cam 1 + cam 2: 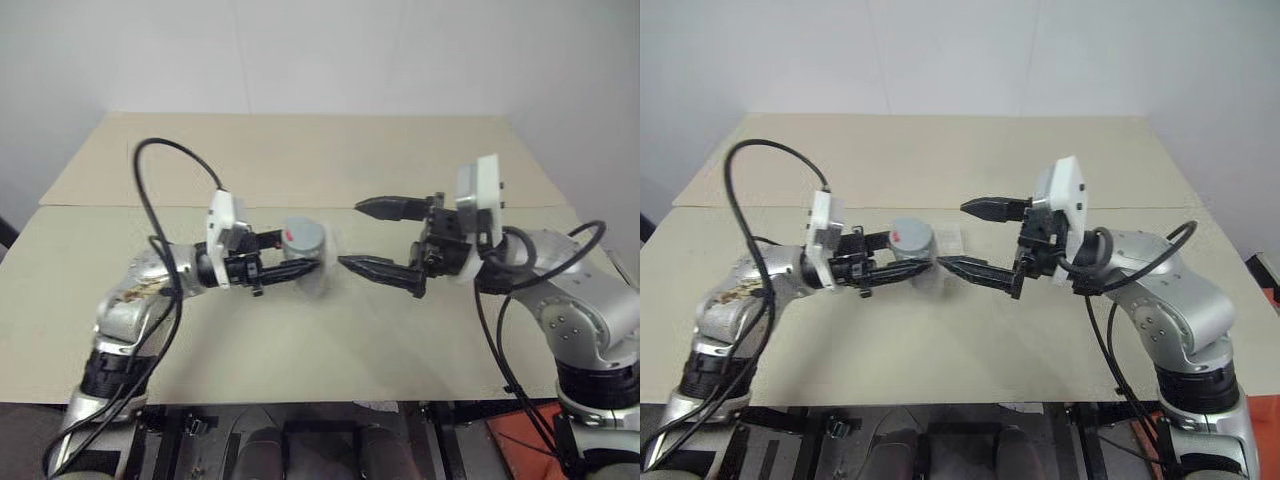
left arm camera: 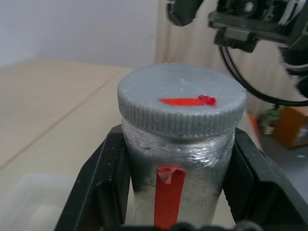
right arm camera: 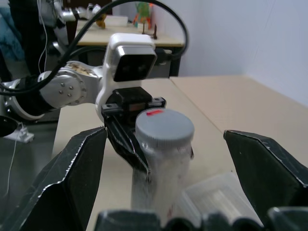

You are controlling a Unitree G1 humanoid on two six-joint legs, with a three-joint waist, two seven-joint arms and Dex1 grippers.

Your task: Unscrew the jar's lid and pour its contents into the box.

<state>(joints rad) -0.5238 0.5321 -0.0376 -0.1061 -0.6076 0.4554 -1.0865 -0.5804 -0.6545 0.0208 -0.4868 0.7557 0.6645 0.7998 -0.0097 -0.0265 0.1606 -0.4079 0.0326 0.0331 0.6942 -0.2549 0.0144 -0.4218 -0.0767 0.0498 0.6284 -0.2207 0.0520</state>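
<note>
Figure legend. The jar (image 1: 303, 246) serves as the landmark throughout. It is held clear of the tabletop (image 1: 300, 150), standing roughly upright, with the lid (image 2: 182, 107) facing up.

Left hand (image 1: 290, 256): clenched on the jar's body, 1 finger (image 2: 98, 187) on each side of the silvery wall, just below the lid's ribbed rim. The lid is fully seated on the jar.

Right hand: released, its 2 fingers spread wide, 1 to each side of the line of the jar. Its fingertips stand just beside the lid and apart from it; nothing lies between them.

Box (image 3: 219, 199): on the tabletop directly beneath and just past the jar. In the right wrist view its clear wall shows close under the jar. Its inside cannot be judged for contents.

Step in hand: presenting the jar for unscrewing. The jar is gripped and lifted, and the lid is not yet touched; this reads as early in the task, with unscrewing and pouring both undone.

Next move, as a judgement: the right hand should advance until its fingers straddle the ribbed rim, close on it squarely, then turn about the jar's long axis while the left hand holds the body firm. An off-centre grip risks slipping on the rim or twisting the jar in the left hand.

Markings: a red stripe (image 2: 169, 195) runs down the jar's wall, and a short red mark (image 2: 187, 101) lies on the lid's top. No brand, label text or other writing can be read.
</note>
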